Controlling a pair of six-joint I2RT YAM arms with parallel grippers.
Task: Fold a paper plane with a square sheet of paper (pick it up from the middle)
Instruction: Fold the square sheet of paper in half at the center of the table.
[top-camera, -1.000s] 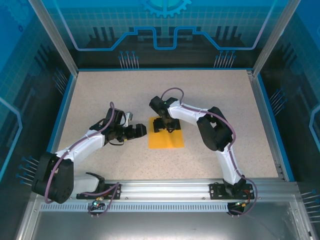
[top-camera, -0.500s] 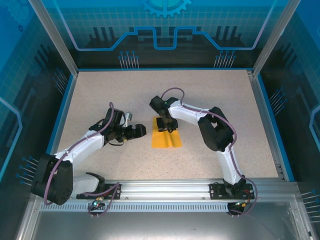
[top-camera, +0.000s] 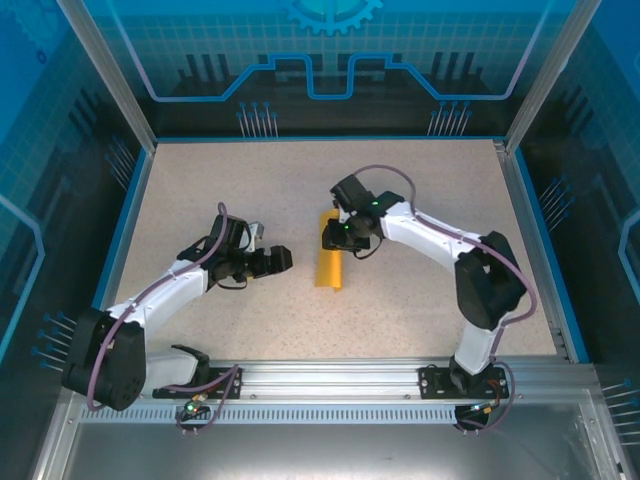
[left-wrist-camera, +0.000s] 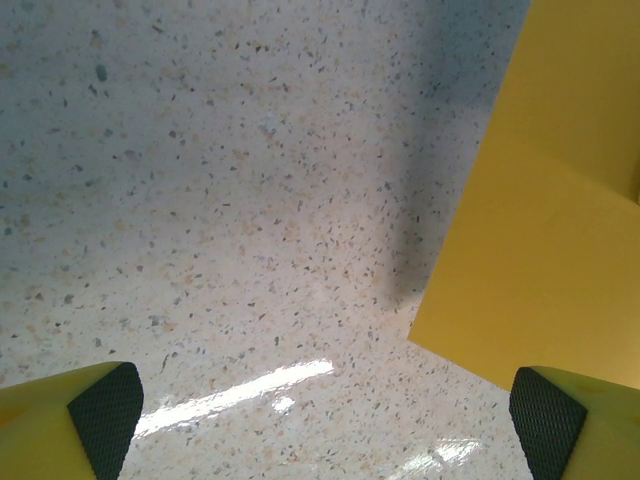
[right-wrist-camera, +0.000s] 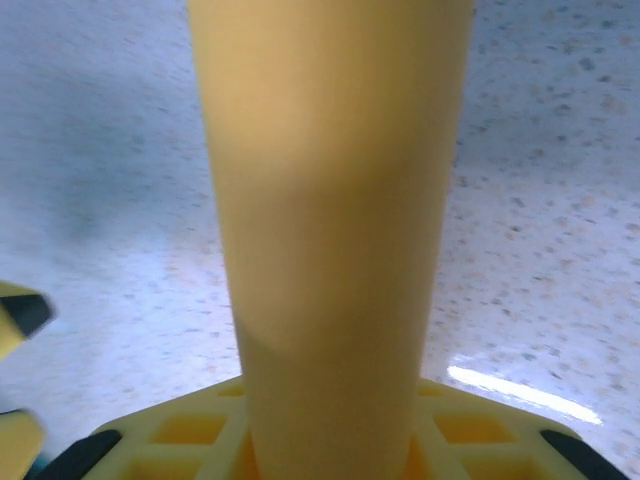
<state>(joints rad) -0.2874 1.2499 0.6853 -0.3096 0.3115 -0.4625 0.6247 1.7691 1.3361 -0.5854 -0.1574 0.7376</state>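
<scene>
Over the last second the square sheet of paper had gone from a flat square on the desk to a narrow, bowed strip, squeezed inward along its middle. The right arm had swung its elbow out toward the right side of the desk. The left arm had not shifted.

On the left, the left end effector hovered low over the desk, released, with its jaws spread wide and nothing between them. From its wrist camera the near edge of the sheet lay just ahead and to the right, close to one fingertip, though contact could not be made out. In the middle, the sheet sat just beside that end effector, its far end raised and its near end also clear of the desk. On the right, the right end effector was clenched on the far part of the sheet, and the paper rose from between its fingers as a rounded hump.

The step in hand looked like the pick-up from the middle, with no crease pressed yet. The next move probably called for the left end effector to take the free side, so that the hump could be flattened into a centre fold with the edges matched. Thin paper like this would likely slip or crumple under an uneven pull.
</scene>
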